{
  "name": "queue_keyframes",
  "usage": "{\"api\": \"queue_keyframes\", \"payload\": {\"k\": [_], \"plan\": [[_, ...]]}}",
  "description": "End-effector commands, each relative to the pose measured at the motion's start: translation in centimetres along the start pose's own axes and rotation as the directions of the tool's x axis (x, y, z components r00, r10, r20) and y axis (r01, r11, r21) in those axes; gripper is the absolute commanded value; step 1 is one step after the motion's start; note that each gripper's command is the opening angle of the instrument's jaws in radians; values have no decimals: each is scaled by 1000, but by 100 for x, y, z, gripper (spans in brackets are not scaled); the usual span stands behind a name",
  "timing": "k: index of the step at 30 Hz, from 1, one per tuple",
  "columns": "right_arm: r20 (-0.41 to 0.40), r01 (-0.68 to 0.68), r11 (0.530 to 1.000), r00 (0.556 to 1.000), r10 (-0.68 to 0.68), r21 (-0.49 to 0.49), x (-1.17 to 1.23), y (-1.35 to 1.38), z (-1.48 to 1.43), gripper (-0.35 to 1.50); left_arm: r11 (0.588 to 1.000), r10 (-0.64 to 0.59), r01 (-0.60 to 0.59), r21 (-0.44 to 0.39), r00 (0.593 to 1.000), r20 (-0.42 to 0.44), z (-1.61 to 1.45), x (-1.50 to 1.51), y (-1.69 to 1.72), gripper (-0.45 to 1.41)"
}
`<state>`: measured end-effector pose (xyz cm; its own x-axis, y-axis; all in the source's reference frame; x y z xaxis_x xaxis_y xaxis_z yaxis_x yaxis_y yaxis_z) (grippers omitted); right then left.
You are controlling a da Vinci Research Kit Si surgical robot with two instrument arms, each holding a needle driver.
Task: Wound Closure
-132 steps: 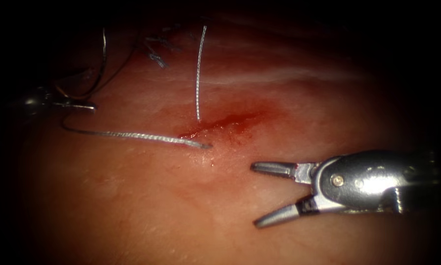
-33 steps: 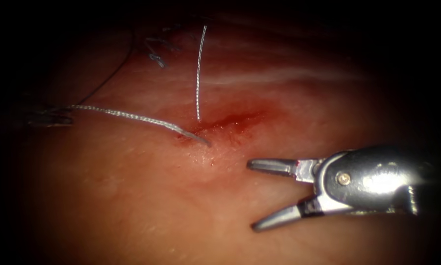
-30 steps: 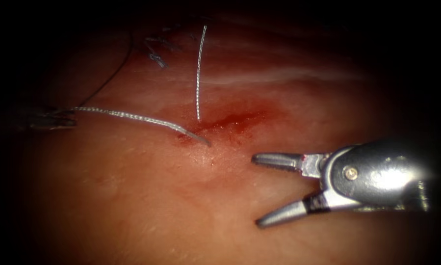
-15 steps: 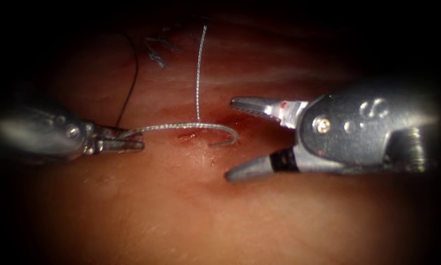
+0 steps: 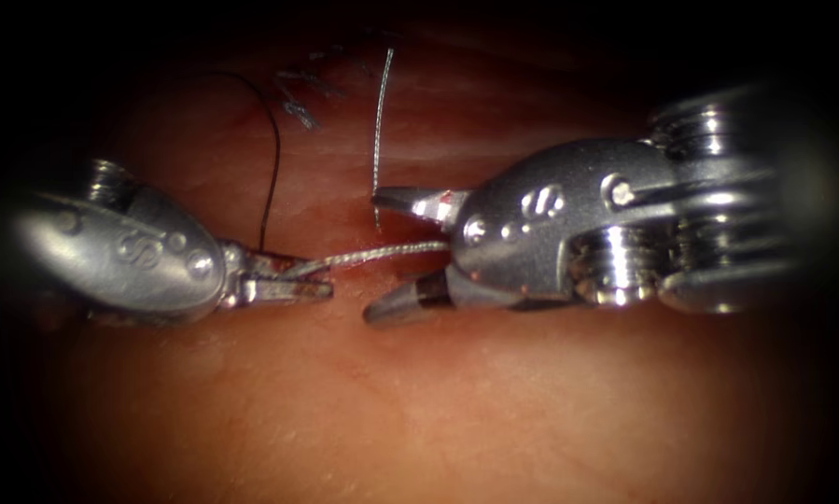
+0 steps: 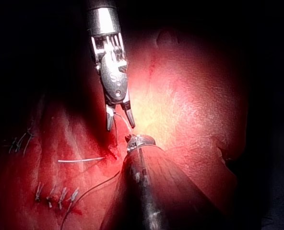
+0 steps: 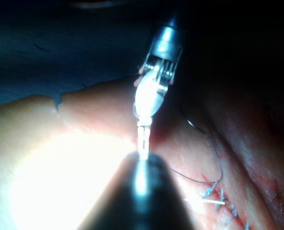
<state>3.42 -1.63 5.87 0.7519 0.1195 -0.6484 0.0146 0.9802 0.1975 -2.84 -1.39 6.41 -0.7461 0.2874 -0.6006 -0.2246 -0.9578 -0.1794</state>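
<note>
Gripping braided thread (image 5: 382, 254), left gripper (image 5: 293, 280) clamped; right gripper (image 5: 391, 252) spread around it; needle on the tissue.

Dark surround ringing the lit tissue (image 5: 456, 411) in the endoscope view, light brightest at its middle and fading outward, blue drape (image 7: 60, 52) beyond the tissue's edge in the right wrist view, blackness elsewhere around the tissue
</note>
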Motion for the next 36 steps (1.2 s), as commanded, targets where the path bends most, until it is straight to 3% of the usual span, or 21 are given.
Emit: {"api": "queue_keyframes", "payload": {"k": [1, 6, 10, 11, 13, 14, 24, 26, 28, 30, 36], "plan": [[0, 9, 1000, 1000, -9, 3, 4, -4, 7, 96, 1000, 1, -1, -2, 1000, -1, 7, -1, 4, -45], [1, 15, 1000, 1000, -15, 8, 9, -6, 5, 91, 1000, 1, -1, -2, 1000, -1, 7, -1, 4, -45], [-1, 45, 999, 999, -45, 11, 11, -9, 3, 63, 1000, 1, -1, -3, 1000, -1, 7, 0, 3, -45], [0, 58, 998, 998, -58, 15, 12, -10, 3, 46, 1000, 7, -7, -2, 1000, -1, 7, -1, 3, -45], [-10, 77, 996, 997, -77, 38, 11, -11, 1, -21, 1000, 7, -7, -3, 1000, -1, 7, -1, 3, -45], [-16, 85, 995, 996, -84, 59, 10, -12, 0, -35, 1000, 7, -7, -3, 1000, -1, 6, -1, 3, -45], [-18, 110, 988, 994, -109, 104, -11, -10, -7, -35, 1000, 7, -7, -5, 1000, -8, 6, -2, 1, -45], [-18, 112, 988, 994, -111, 105, -15, -11, -8, -35, 1000, 10, -10, 1, 1000, -14, 5, -1, -2, 7], [-19, 117, 988, 993, -115, 106, -21, -12, -9, -35, 1000, 3, -3, 12, 999, -37, 3, 2, -9, 79], [-22, 121, 987, 993, -119, 105, -28, -13, -11, -35, 1000, -5, 7, 25, 997, -77, -1, 6, -16, 123], [-63, 128, 988, 990, -123, 88, -45, -16, -28, -35, 1000, -4, 3, -4, 990, -142, -12, 2, -22, 128]]}}
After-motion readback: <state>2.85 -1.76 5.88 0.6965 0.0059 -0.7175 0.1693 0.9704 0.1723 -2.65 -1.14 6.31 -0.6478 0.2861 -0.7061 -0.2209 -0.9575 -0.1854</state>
